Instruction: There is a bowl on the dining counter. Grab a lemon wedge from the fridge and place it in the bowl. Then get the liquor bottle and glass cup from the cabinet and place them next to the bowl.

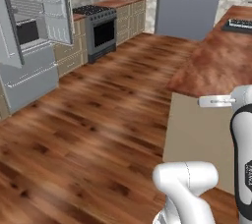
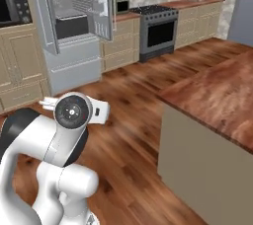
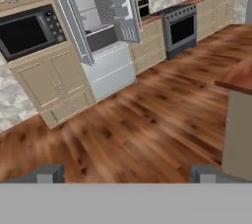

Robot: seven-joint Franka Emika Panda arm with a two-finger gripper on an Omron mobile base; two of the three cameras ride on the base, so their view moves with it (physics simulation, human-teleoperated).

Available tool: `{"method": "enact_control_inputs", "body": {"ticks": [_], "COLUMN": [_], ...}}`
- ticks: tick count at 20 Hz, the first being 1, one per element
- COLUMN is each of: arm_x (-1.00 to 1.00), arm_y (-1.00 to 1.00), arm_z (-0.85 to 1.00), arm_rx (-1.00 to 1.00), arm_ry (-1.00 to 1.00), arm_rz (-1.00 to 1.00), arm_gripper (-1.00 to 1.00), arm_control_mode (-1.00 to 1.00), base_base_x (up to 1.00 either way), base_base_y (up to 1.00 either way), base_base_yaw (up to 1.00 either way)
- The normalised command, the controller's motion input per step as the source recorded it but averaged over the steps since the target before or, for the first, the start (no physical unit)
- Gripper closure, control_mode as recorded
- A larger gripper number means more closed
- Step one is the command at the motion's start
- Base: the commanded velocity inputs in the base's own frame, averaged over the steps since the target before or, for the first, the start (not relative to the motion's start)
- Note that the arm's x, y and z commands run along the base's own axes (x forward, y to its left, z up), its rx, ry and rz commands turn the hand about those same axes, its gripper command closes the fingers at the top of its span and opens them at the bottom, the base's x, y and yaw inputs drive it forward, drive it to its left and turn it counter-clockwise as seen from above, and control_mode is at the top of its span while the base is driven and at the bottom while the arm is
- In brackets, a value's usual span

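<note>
Fingers point(image 3: 126, 174) stand wide apart, holding nothing, above wooden floor point(image 3: 138, 120); fridge point(image 3: 98, 31) doors open, counter point(image 2: 217, 95) to the right.

Stove point(image 2: 159, 26), microwave point(image 3: 27, 32), wooden floor point(image 1: 98, 120)

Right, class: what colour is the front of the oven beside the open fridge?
Grey steel with a black door window, clearest in the right base view: oven, fridge.
</note>
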Motion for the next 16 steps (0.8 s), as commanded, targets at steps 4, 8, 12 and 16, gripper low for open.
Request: {"method": "enact_control_inputs", "body": {"ticks": [4, 8, 12, 16], "arm_x": [0.00, 0.00, 0.00, 0.00], "arm_y": [0.00, 0.00, 0.00, 0.00], "arm_z": [0.00, 0.00, 0.00, 0.00], "arm_rx": [0.00, 0.00, 0.00, 0.00], "arm_ry": [0.00, 0.00, 0.00, 0.00], "arm_rz": [0.00, 0.00, 0.00, 0.00], "arm_gripper": [-1.00, -1.00, -1.00, -1.00], "arm_control_mode": [1.00, 1.00, 1.00, 1.00], "base_base_x": [1.00, 1.00, 1.00, 1.00], "base_base_y": [0.53, 0.53, 0.52, 0.50], "base_base_yaw": [-0.27, -0.27, -0.27, -0.27]}}
